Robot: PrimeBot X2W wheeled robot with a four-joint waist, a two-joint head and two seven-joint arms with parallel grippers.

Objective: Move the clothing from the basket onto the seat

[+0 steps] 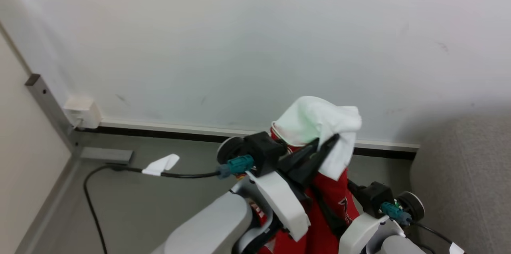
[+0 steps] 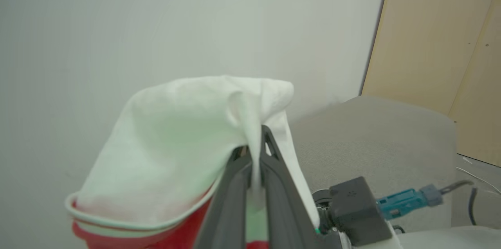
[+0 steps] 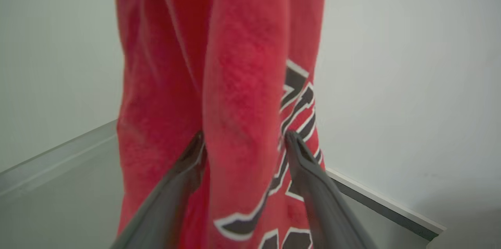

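Note:
My left gripper [image 1: 331,141] is raised in front of the wall and shut on a white fold of the clothing [image 1: 315,122]. The clothing is a red jersey with a white panel that drapes over the fingertips. In the left wrist view the cloth [image 2: 176,143] is pinched between the closed fingers [image 2: 256,139]. The red body [image 3: 235,84], with black lettering edged in white, hangs down between the spread fingers of my open right gripper [image 3: 245,135]. The grey seat [image 1: 459,174] lies at the right, beyond the jersey. The basket is out of view.
A pale wall with a white and black baseboard [image 1: 179,130] stands close ahead. Over the grey floor a black cable [image 1: 92,202] runs from my left arm. A tan panel [image 2: 430,45] rises behind the seat [image 2: 372,135].

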